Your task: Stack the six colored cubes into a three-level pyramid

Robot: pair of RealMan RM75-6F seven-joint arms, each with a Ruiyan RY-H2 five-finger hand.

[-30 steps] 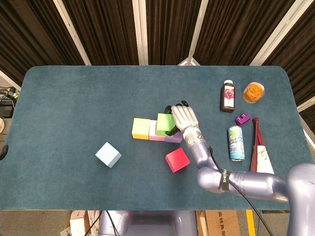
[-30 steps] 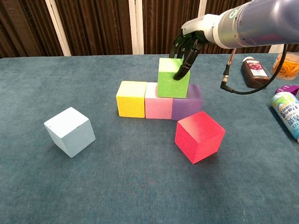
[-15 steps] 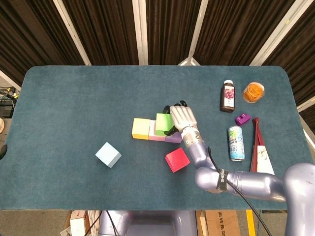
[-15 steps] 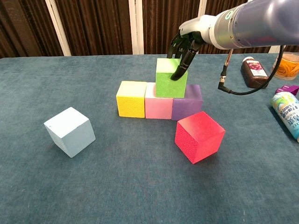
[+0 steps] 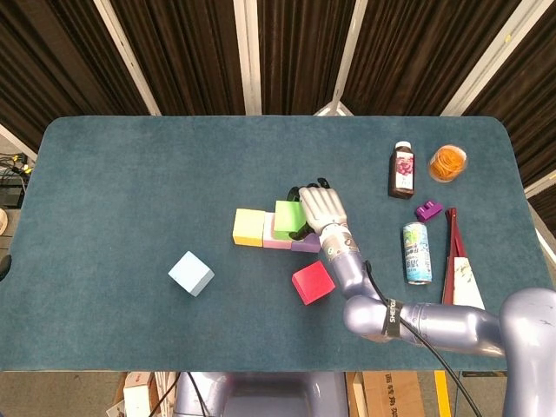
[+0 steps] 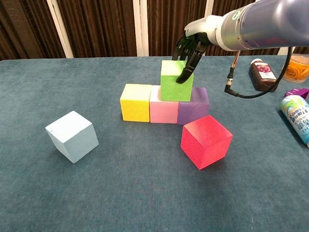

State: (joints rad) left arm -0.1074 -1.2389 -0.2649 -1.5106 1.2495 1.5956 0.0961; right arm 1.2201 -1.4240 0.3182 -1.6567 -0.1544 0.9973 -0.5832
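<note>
Fingers (image 6: 185, 72) of the right hand (image 6: 192, 46) curled down over the right and back faces of the bright green foam cube (image 6: 175, 81), thumb on its front face; the hand gripped the cube from above, contact on the far side not visible. Left hand in neither view.

Base row on the teal felt table (image 6: 145, 193): yellow foam cube (image 6: 136, 102), pink foam cube (image 6: 163, 105) and purple foam cube (image 6: 194, 107), touching side by side. The green cube rested on the second level, over the seam between pink and purple, sitting more on pink. In the head view the right hand (image 5: 321, 208) covered the green cube's right edge, the purple cube showing just below the green one.

The deciding relation: the green cube lay directly beneath and to the left of the fingers, so release likely meant a straight lift up and back to the right. A cube's faces gave no long axis to favour.

Red foam cube (image 6: 206, 141) lay loose and tilted just in front of the purple one, nearest the right hand. Pale blue foam cube (image 6: 72, 136) sat well apart to the left.

Against the frame a second earlier, the green cube had shifted slightly left along the row, further onto the pink cube; the hand had moved with it. Red and pale blue cubes unchanged
</note>
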